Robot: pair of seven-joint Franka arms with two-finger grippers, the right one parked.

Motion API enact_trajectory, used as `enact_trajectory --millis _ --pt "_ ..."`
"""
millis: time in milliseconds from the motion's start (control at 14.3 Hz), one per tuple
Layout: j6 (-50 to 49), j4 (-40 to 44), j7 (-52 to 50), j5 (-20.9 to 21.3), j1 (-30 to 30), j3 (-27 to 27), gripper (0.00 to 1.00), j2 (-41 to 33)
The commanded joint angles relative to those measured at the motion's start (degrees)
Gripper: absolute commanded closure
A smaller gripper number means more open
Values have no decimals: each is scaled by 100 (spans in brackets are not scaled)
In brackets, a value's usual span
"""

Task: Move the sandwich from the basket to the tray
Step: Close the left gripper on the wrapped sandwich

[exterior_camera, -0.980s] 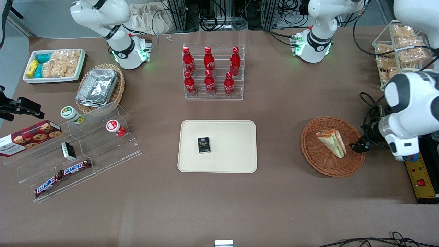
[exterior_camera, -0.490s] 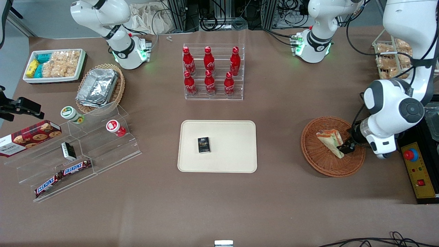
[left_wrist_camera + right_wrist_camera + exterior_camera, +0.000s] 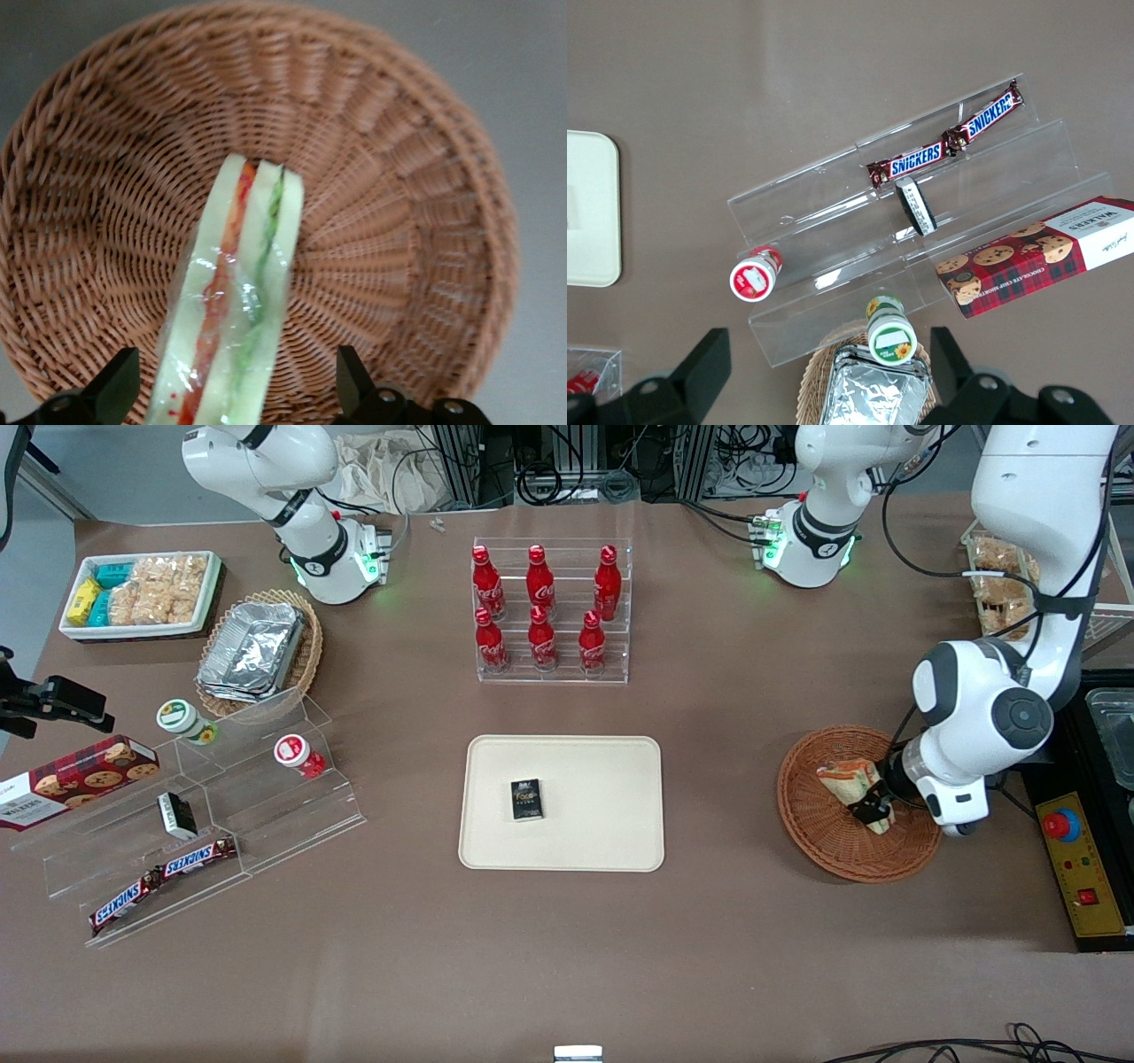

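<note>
Centrally, a small black box (image 3: 526, 799) is seen lying on the cream tray (image 3: 620, 841), well apart from the wicker basket (image 3: 815, 837) toward the working arm's end of the table. Nothing is found between the fingers (image 3: 113, 388) and the sandwich (image 3: 232, 310). The gripper (image 3: 870, 808) is held low over the basket, its fingers spread apart, with the wrapped sandwich lying between them, ungrasped, on the basket's weave.

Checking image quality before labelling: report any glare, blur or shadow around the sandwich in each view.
Left wrist view: clear wrap on the sandwich shows small white glints; basket weave slightly soft; gripper fingers open either side of the sandwich. Front view: even light, soft shadow beside the basket nearer the camera; gripper partly covers the sandwich.
</note>
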Motion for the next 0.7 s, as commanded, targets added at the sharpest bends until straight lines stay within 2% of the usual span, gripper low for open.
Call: enact_trajectory --millis 0,140,210,280,350,630 --pt "220 -258 -133 101 3 4 0 -22" --pt "229 -258 -133 101 3 4 2 48" --pt "229 -250 -133 92 3 4 34 66" --pt "220 -223 -133 92 3 4 89 66" --pt "168 -171 -133 92 3 4 100 58" --pt "-348 57 -36 92 3 4 100 -240"
